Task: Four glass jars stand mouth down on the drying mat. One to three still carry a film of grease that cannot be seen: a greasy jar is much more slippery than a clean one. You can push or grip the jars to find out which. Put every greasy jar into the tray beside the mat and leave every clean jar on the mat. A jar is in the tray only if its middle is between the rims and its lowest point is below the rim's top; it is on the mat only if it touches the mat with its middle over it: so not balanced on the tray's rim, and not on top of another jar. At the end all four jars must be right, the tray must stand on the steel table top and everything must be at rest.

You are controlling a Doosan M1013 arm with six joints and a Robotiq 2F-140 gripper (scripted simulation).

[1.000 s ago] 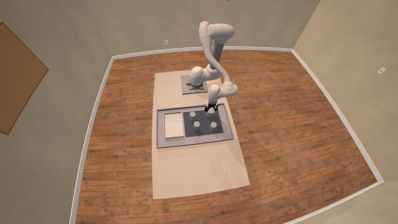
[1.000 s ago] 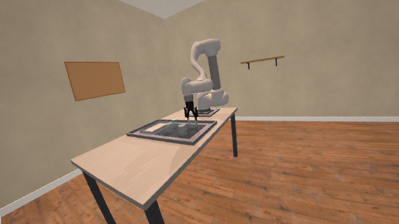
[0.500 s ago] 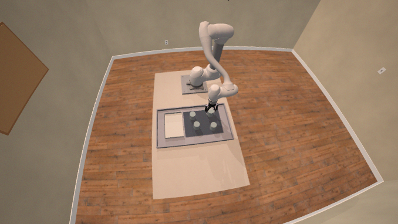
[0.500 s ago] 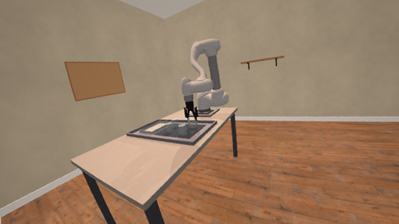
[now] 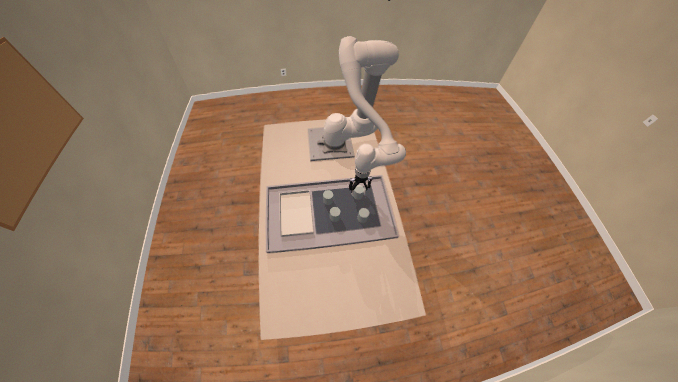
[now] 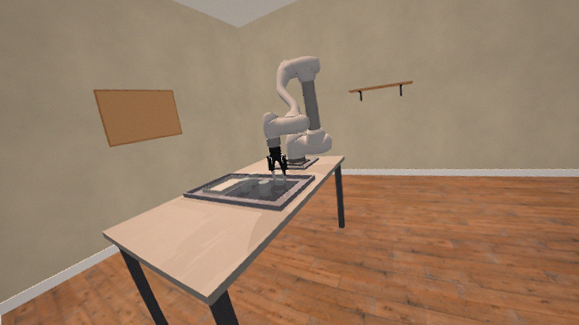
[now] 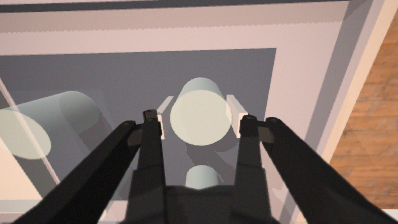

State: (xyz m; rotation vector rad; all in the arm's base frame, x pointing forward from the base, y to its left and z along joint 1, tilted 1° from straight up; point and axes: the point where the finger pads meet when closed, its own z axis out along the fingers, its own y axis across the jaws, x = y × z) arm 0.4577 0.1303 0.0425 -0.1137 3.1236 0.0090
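Note:
Four pale glass jars stand mouth down on the dark grey drying mat [image 5: 348, 226] [image 7: 100, 75]. My gripper [image 5: 359, 189] [image 6: 277, 171] [image 7: 200, 104] is lowered over the back right jar [image 5: 358, 194] [image 7: 201, 117], with one finger pad on each side of it. The fingers are half open, and narrow gaps show between the pads and the jar. The back left jar [image 5: 328, 196] [image 7: 30, 127], the front left jar [image 5: 334, 214] and the front right jar [image 5: 363, 215] stand apart on the mat. The white tray [image 5: 282, 215] [image 6: 219, 184] lies left of the mat with nothing in it.
Mat and tray lie on a rimmed steel table top [image 5: 330, 241] [image 6: 245, 199] on a beige table [image 5: 330, 290]. The robot's base [image 5: 331, 145] stands behind it. The steel rim and the table's right edge [image 7: 370, 100] run close to the gripped-around jar.

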